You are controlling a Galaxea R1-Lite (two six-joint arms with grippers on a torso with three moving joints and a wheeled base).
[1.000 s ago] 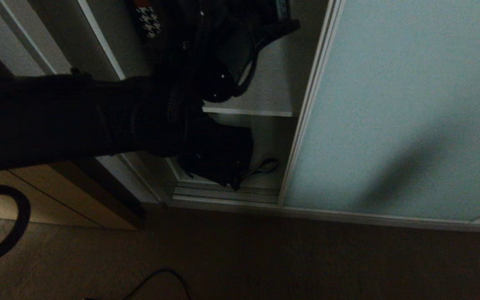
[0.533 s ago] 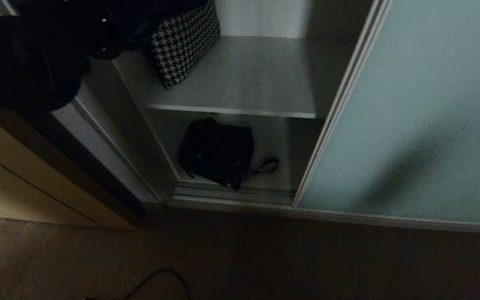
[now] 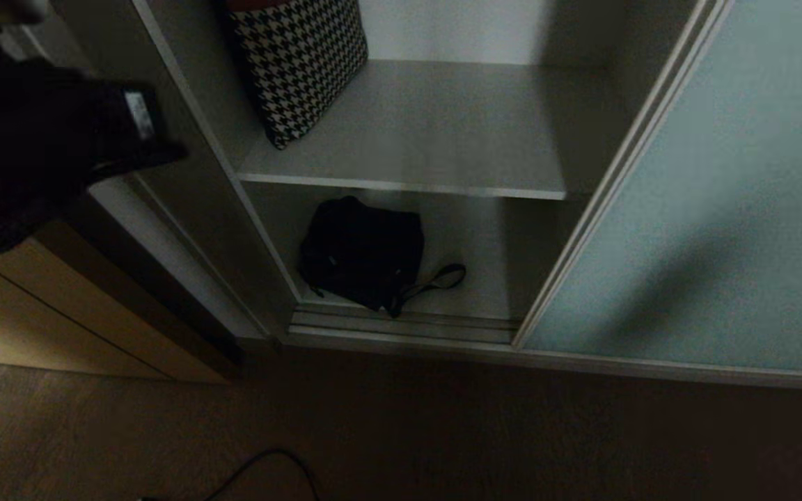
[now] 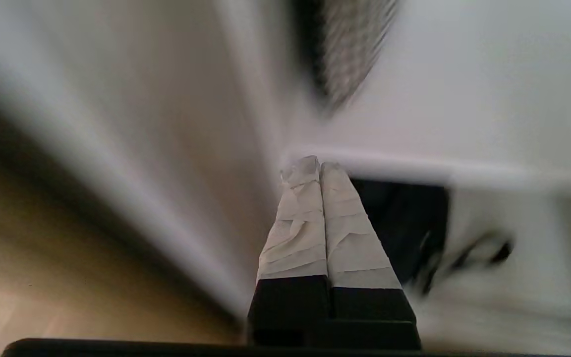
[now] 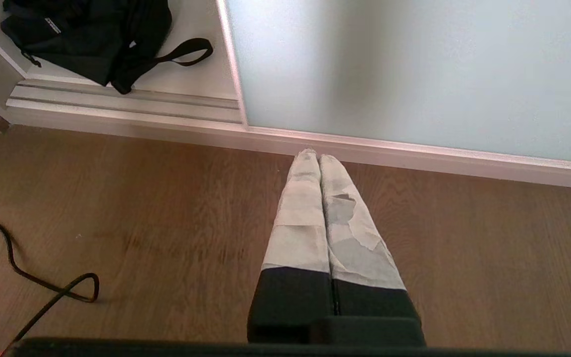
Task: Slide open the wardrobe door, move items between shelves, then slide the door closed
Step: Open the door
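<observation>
Left hand [image 4: 320, 166] withdrawn from shelf [image 3: 401, 184], fingers together; black bag [image 3: 363, 254] tag writing unreadable

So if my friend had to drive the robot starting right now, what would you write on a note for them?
Left gripper: shut, holding nothing, up at the left side of the wardrobe opening.
Right gripper: shut, holding nothing, low over the floor in front of the sliding door.
The door is slid open to the right.
The black bag lies on the bottom shelf with its strap loop out to the right.
A houndstooth bag leans at the left of the upper shelf.
Done: door opened.
Left: move the black bag to another shelf, then slide the door closed.
</observation>
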